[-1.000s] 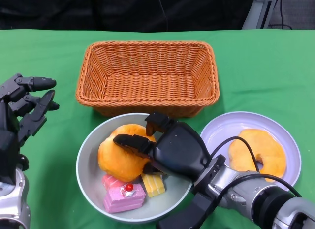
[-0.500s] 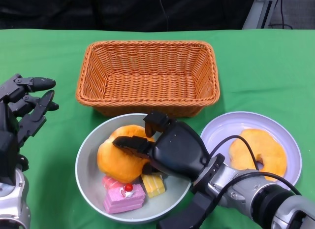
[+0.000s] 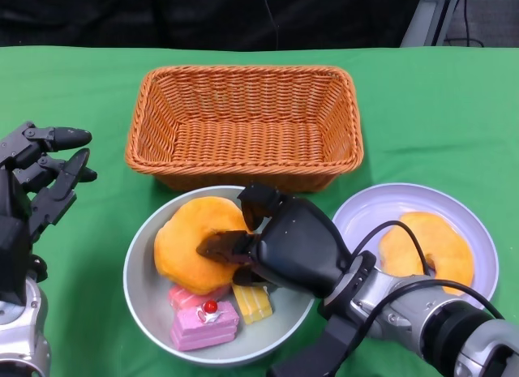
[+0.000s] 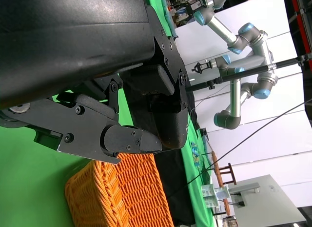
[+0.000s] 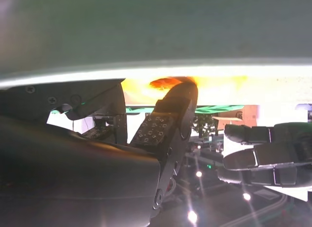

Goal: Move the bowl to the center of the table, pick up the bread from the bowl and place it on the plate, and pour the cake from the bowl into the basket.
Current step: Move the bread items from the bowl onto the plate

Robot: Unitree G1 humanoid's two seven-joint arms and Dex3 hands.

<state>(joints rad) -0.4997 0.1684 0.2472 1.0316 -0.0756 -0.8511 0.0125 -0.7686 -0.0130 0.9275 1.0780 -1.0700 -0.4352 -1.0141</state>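
**Right hand closed on the bread inside the bowl; a weak hold is the main risk**

The left hand [image 3: 36, 182] is seen at the left edge of the table, raised off the green cloth, with its fingers spread and nothing held. It is well apart from the bowl [image 3: 142, 292].

Further right, the bowl is found in front of the basket [image 3: 243, 122], its far rim near the basket's front wall. Inside it, the bread [image 3: 190, 243] is gripped by the right hand [image 3: 280, 247]: fingers are laid over its near side and another is set behind its right edge. The bread appears tilted up toward the left. Below it, a pink cake [image 3: 203, 324] and a yellow cake [image 3: 253, 302] are lying in the bowl, just beside the fingers.

At the right, the plate [image 3: 365, 211] is already occupied by another bread [image 3: 430, 247].

Several failures are judged possible. The soft bread could be squeezed out of the hold, since only one side is covered. The cakes could be dragged or knocked by the fingertips as the bread is lifted. The bowl could be shifted toward the basket, as it is not steadied by the left hand. Room on the plate is limited, so the carried bread could be set half on the rim.
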